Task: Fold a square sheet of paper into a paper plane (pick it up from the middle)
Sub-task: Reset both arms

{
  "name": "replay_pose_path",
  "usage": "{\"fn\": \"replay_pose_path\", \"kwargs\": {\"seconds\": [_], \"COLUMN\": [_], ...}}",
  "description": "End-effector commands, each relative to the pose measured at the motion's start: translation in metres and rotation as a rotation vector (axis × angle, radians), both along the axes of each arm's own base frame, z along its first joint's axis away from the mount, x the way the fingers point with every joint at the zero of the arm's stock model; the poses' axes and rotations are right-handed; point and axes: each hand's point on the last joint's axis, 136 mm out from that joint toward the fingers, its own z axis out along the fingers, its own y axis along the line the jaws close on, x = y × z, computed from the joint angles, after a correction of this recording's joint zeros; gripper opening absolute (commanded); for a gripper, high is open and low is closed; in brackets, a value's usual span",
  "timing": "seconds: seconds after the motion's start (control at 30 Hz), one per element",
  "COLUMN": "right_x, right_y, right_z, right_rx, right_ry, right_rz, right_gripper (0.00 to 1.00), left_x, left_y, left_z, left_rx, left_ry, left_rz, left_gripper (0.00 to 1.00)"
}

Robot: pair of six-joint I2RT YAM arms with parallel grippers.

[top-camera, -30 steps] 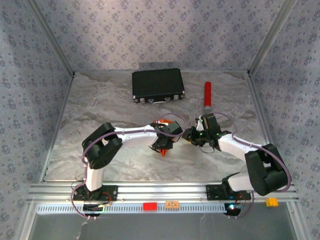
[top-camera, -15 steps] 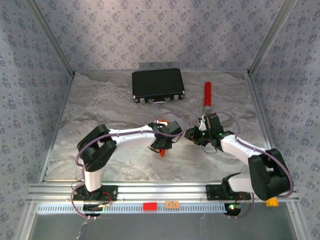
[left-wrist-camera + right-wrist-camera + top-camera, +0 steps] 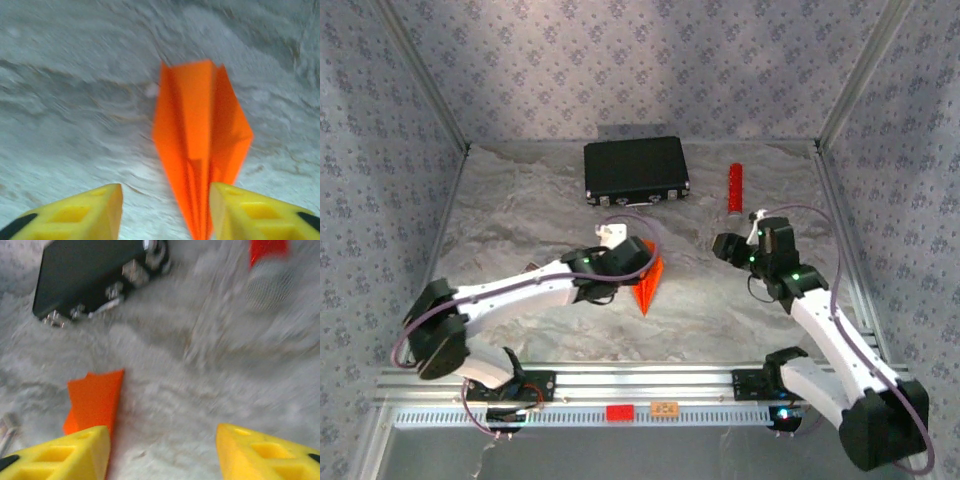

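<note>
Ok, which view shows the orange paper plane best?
The left wrist view: the paper plane lies close and centred, its folds and pointed shape plain. The top external view shows it small and partly hidden; the right wrist view catches a blurred part.

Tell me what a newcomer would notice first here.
The bright orange paper plane, a creased pointed dart, lies in the middle of the table. The left gripper is above it, yellow fingers open on either side of its tip. Next come the black case at the far edge and the red cylinder to its right.
</note>
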Motion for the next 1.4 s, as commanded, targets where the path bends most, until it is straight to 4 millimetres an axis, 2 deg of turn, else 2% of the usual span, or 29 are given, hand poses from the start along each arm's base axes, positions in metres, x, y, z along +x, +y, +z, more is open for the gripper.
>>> {"fn": "replay_pose_path", "kwargs": {"seconds": [0.0, 0.07, 0.13, 0.2, 0.37, 0.4, 0.47, 0.57, 0.67, 0.73, 0.87, 0.97, 1.03, 1.07, 1.1, 1.17, 1.2, 1.27, 1.37], "right_x": [0.002, 0.005, 0.007, 0.014, 0.036, 0.042, 0.051, 0.064, 0.075, 0.080, 0.085, 0.087, 0.092, 0.093, 0.096, 0.098, 0.099, 0.098, 0.098], "right_y": [-0.056, -0.076, -0.093, -0.106, -0.130, -0.128, -0.122, -0.121, -0.111, -0.103, -0.091, -0.097, -0.101, -0.103, -0.107, -0.116, -0.119, -0.119, -0.119], "right_z": [0.016, 0.020, 0.014, 0.003, -0.024, -0.028, -0.039, -0.049, -0.055, -0.062, -0.079, -0.091, -0.093, -0.096, -0.097, -0.098, -0.098, -0.098, -0.098], "right_rx": [-0.275, -0.400, -0.499, -0.564, -0.562, -0.572, -0.601, -0.628, -0.648, -0.598, -0.567, -0.569, -0.587, -0.580, -0.565, -0.552, -0.549, -0.549, -0.551], "right_ry": [-0.075, -0.104, -0.102, -0.094, -0.147, -0.188, -0.235, -0.250, -0.332, -0.339, -0.378, -0.363, -0.354, -0.314, -0.308, -0.276, -0.274, -0.273, -0.271], "right_rz": [-0.171, -0.216, -0.249, -0.256, -0.327, -0.309, -0.256, -0.229, -0.155, -0.103, -0.042, -0.076, -0.107, -0.109, -0.121, -0.163, -0.172, -0.173, -0.175], "right_gripper": [0.66, 0.70, 0.75, 0.76, 0.77, 0.77, 0.77, 0.76, 0.76, 0.76, 0.76, 0.78, 0.78, 0.81, 0.99, 0.99, 0.99, 0.99, 0.99], "left_x": [0.025, 0.034, 0.042, 0.051, 0.073, 0.076, 0.085, 0.101, 0.112, 0.120, 0.131, 0.134, 0.133, 0.133, 0.132, 0.129, 0.127, 0.130, 0.144], "left_y": [0.054, 0.085, 0.117, 0.149, 0.216, 0.228, 0.241, 0.240, 0.242, 0.239, 0.240, 0.236, 0.240, 0.244, 0.247, 0.258, 0.257, 0.258, 0.277], "left_z": [0.024, 0.030, 0.034, 0.035, 0.031, 0.030, 0.025, 0.013, -0.005, -0.012, -0.021, -0.026, -0.028, -0.035, -0.042, -0.049, -0.056, -0.053, -0.063], "left_rx": [0.087, 0.107, 0.147, 0.183, 0.336, 0.379, 0.448, 0.499, 0.419, 0.364, 0.410, 0.412, 0.384, 0.350, 0.315, 0.257, 0.224, 0.217, 0.201], "left_ry": [-0.163, -0.194, -0.233, -0.261, -0.259, -0.264, -0.274, -0.303, -0.326, -0.375, -0.442, -0.472, -0.507, -0.495, -0.496, -0.530, -0.529, -0.567, -0.441], "left_rz": [0.085, 0.138, 0.210, 0.284, 0.435, 0.465, 0.445, 0.307, 0.267, 0.232, 0.197, 0.149, 0.146, 0.148, 0.146, 0.183, 0.162, 0.165, 0.243], "left_gripper": [0.62, 0.77, 0.91, 0.99, 1.00, 1.00, 1.00, 1.00, 1.00, 1.00, 1.00, 1.00, 1.00, 1.00, 1.00, 1.00, 1.00, 1.00, 1.00]}}
